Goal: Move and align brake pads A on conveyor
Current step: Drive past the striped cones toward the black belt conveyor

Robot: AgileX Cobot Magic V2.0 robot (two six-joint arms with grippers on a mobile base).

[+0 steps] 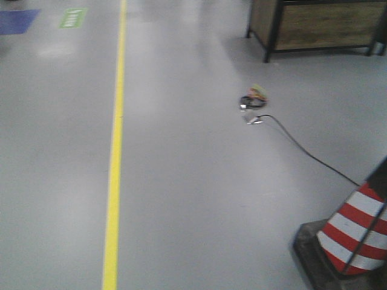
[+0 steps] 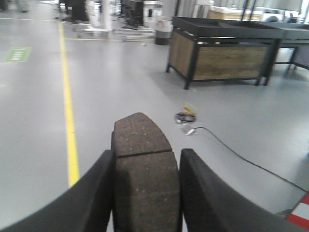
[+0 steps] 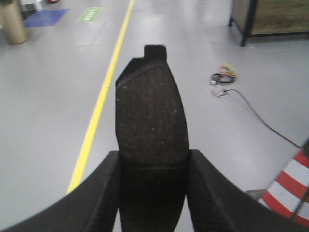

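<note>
A brake pad (image 2: 143, 145) sits pinched in the left tool (image 2: 147, 153), fingers (image 2: 96, 193) closed to pad width, touching both long edges. A second brake pad (image 3: 150, 111) is clamped the same way in the right tool (image 3: 153, 153). Both are held up over the grey floor (image 1: 199, 193) w/ a yellow line (image 1: 115, 181).

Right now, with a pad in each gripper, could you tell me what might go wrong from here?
1. The cable trails across the floor toward the cone; driving on could snag it.
2. The cone stands close on the right; a turn that way might clip it.
3. The left gripper grips the left pad and the right gripper the right pad, over bare floor; a slip would drop one there.
</note>
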